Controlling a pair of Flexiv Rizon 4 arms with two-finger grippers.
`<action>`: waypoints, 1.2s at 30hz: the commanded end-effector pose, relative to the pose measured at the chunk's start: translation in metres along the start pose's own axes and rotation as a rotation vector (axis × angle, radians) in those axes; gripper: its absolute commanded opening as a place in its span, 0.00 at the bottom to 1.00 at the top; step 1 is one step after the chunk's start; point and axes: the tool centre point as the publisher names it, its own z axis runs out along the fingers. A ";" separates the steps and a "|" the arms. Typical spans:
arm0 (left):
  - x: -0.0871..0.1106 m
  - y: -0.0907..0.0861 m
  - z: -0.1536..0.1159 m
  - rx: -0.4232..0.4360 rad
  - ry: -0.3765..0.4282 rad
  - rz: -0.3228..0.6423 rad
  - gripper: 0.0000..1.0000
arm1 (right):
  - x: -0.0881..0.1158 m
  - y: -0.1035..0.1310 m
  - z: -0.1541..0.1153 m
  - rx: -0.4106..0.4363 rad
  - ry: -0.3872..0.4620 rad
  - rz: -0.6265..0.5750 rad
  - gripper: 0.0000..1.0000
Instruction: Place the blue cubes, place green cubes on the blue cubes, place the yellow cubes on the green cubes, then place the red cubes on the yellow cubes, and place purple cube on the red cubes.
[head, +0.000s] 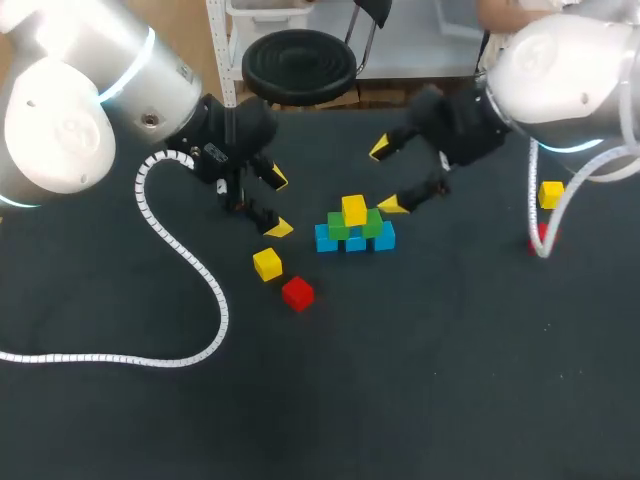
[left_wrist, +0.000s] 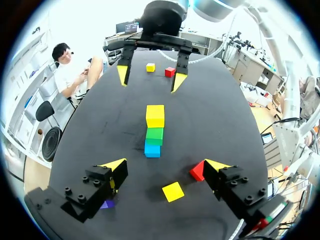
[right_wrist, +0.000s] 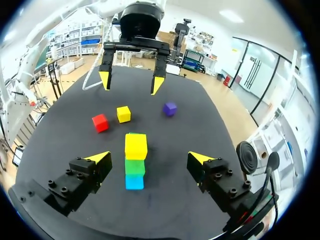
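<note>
Cubes, 11 tot.: 3 blue cubes (head: 355, 242), 2 green cubes (head: 338, 226), 3 yellow cubes (head: 354, 209), 2 red cubes (head: 297, 292) (1 partly hidden), 1 purple cube (right_wrist: 170, 108). 1 worktop (head: 450, 380).

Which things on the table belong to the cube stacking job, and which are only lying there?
For the job:
stack of blue, green and yellow cubes
loose yellow cube
loose red cube
purple cube
second yellow cube
second red cube

Only lying there:
nothing
</note>
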 end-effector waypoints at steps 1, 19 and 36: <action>0.001 0.000 0.000 0.000 -0.002 0.002 1.00 | 0.009 0.017 -0.018 0.039 0.004 0.011 1.00; 0.001 0.000 0.000 0.000 -0.002 0.002 1.00 | 0.042 0.042 -0.068 0.079 0.025 0.067 1.00; 0.001 0.000 0.000 0.000 -0.002 0.002 1.00 | 0.044 0.052 -0.085 0.071 0.022 0.082 1.00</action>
